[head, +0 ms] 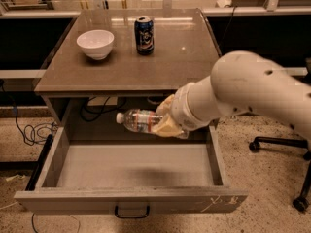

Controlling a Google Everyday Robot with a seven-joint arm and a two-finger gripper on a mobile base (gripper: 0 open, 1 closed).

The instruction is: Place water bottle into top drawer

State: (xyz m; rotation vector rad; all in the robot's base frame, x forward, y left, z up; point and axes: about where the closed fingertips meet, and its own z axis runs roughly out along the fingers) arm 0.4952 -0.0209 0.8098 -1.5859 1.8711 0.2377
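Reaching leftward, hand [163, 121] clamps water bottle [138, 121] sideways above open top drawer [131, 198].

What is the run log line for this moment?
phase: carry | pincer: shut on bottle, above open drawer rear | bottle: sideways, cap left, not yet set down | table: bowl, can

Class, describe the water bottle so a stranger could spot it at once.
Find the grey table with its top drawer pulled open. Over the drawer's back, the gripper holds the water bottle sideways, cap pointing away from the arm. Unlike the dark can and white bowl on the tabletop, it is clear plastic held in mid-air.
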